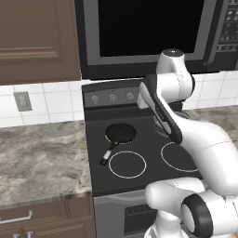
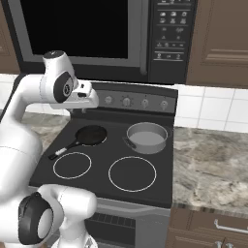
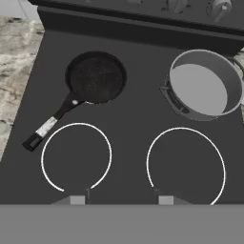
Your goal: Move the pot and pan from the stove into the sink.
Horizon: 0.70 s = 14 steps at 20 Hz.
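Observation:
The black pan [image 3: 95, 77] lies on the stove's [image 3: 138, 119] back left burner, its long handle [image 3: 47, 126] pointing toward the front left. The silver-grey pot [image 3: 205, 85] stands on the back right burner, apart from the pan. My gripper [image 3: 121, 199] hangs above the stove's front half, looking down, open with nothing between its fingers. The gripper [image 2: 81, 109] is over the front middle area, in front of the pan [image 2: 91, 135] and the pot [image 2: 147, 137]. The sink is out of view.
Both front burner rings [image 3: 76, 157] [image 3: 186, 164] are bare. A knob panel [image 2: 126, 101] rises behind the burners, and a microwave [image 2: 97, 34] hangs overhead. Marble counters flank the stove on the left [image 1: 42, 148] and right [image 2: 208, 164].

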Tool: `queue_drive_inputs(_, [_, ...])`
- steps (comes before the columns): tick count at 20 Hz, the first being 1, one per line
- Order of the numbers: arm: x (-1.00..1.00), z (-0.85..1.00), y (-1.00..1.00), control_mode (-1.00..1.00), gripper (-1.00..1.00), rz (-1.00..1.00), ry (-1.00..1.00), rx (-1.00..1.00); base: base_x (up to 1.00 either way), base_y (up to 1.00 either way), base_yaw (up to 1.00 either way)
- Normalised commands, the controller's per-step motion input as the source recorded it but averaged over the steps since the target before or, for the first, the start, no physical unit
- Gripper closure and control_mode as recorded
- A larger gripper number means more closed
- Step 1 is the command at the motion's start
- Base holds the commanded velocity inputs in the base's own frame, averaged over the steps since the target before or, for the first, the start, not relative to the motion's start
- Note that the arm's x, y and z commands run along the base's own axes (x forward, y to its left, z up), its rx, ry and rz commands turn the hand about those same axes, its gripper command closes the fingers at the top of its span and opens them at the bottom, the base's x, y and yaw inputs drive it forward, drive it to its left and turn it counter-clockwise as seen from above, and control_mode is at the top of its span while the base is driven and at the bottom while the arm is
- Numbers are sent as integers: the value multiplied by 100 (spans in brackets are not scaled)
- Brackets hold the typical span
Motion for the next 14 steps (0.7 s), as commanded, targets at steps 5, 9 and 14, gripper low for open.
queue_drive_inputs(5, [-10,0,0,-100,-100,0,0,1,0,0,0])
queue_drive_inputs(9, [-37,0,1,-100,-100,0,-5,3,0,0,0])
queue_drive_inputs(14, [-37,0,12,-100,-100,0,-5,4,0,0,0])
